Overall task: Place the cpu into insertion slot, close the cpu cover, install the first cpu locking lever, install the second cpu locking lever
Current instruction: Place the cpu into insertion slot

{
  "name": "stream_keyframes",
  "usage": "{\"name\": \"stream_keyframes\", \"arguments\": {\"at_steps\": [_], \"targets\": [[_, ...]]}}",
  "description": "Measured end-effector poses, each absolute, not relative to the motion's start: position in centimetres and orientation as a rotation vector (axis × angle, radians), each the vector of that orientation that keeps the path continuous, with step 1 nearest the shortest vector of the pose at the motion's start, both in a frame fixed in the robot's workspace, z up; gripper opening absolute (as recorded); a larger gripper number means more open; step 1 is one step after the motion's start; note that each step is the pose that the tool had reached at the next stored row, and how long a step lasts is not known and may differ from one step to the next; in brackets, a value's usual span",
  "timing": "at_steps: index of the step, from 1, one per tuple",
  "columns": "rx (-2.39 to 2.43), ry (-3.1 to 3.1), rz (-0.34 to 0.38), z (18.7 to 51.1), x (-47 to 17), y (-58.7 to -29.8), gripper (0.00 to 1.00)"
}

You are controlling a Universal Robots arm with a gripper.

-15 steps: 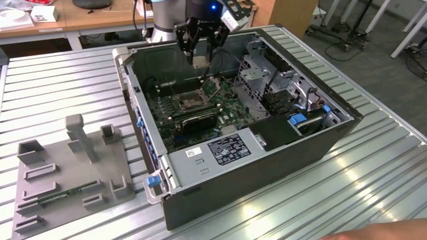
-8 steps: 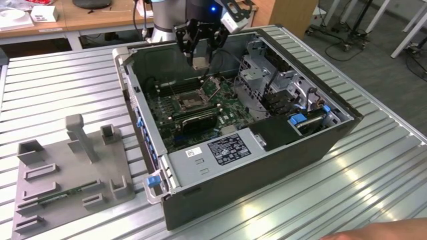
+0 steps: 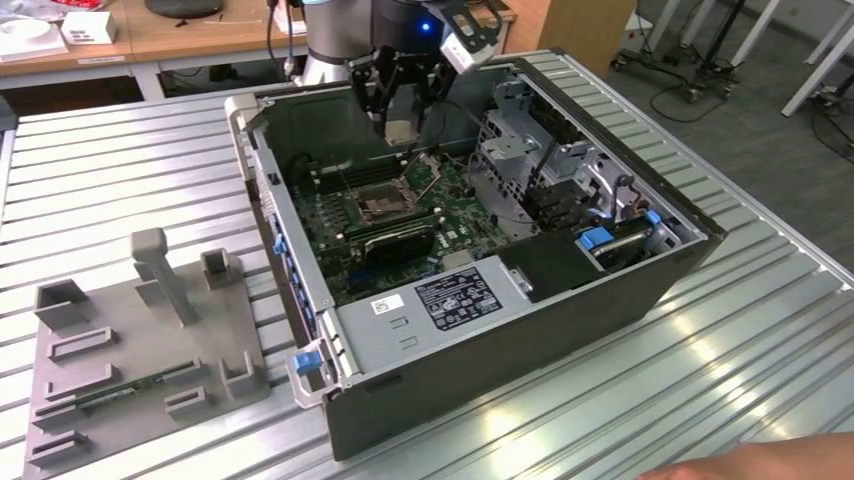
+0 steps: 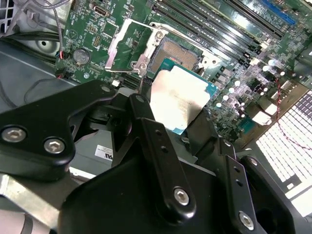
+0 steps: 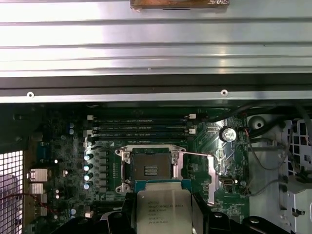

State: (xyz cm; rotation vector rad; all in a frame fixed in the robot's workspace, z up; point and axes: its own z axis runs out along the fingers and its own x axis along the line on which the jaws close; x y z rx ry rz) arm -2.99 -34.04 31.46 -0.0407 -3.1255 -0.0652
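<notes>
Between the black fingers of the tool (image 4: pixel 175 122) we see the cpu (image 4: pixel 179 100) pinched by its edges. It hangs above the green circuit board (image 5: pixel 63 146), near the insertion slot (image 4: pixel 178 52) and not yet in it. The cpu is a flat square with a dull silver lid on a teal base. The slot is dark, finely gridded and rimmed in bright metal. Beside it the cpu cover (image 4: pixel 115 46), a thin steel frame, stands swung open. We judge that a skewed or off-centre descent could crush the slot's contacts, or catch a corner on the raised cover. The thin edge grip could also slip.
</notes>
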Motion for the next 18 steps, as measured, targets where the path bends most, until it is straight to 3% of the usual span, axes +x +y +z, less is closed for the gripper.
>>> {"name": "stream_keyframes", "arguments": {"at_steps": [18], "targets": [[-0.017,-3.126,-0.066,28.7,-3.6,-34.3,0.54]]}}
